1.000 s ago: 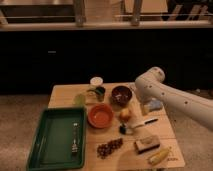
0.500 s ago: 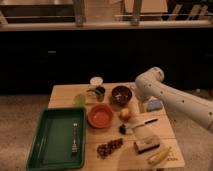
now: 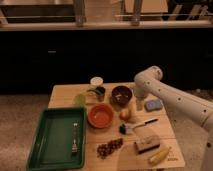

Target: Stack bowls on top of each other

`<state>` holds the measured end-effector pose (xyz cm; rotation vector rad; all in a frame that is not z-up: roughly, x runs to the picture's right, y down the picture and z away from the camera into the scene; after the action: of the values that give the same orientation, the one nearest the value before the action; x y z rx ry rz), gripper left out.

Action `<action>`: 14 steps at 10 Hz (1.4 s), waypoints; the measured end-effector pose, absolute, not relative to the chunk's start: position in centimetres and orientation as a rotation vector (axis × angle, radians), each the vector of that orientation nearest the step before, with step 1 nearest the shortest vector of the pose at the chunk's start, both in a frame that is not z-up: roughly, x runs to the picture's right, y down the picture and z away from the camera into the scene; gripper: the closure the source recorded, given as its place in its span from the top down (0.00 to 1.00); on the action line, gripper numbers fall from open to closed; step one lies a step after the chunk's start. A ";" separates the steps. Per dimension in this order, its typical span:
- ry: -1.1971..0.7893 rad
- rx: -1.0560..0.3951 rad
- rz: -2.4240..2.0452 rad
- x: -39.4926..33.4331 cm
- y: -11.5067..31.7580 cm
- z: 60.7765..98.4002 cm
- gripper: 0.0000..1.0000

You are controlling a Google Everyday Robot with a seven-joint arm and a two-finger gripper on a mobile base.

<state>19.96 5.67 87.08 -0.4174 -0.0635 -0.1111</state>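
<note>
Green tray (image 3: 51,141) on the table's left, orange-red bowl (image 3: 101,115) just right of it near table centre. Maroon bowl (image 3: 121,94) sits behind and right of that one, close but apart, not stacked. Gripper (image 3: 138,101) hangs just right of the maroon bowl's rim; can't tell if it's wide or closed.

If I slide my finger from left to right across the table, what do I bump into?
Green tray → orange bowl → brown bowl → gripper, hanging just right of the brown bowl → blue sponge.
</note>
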 end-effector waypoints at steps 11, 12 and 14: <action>-0.115 -0.356 -0.100 17.8 3.1 89.2 0.80; -0.121 -0.351 -0.100 17.8 3.1 89.7 0.80; -0.132 -0.344 -0.102 17.5 3.0 90.0 0.80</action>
<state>17.51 2.95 90.03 -0.3439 -0.1315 -0.1024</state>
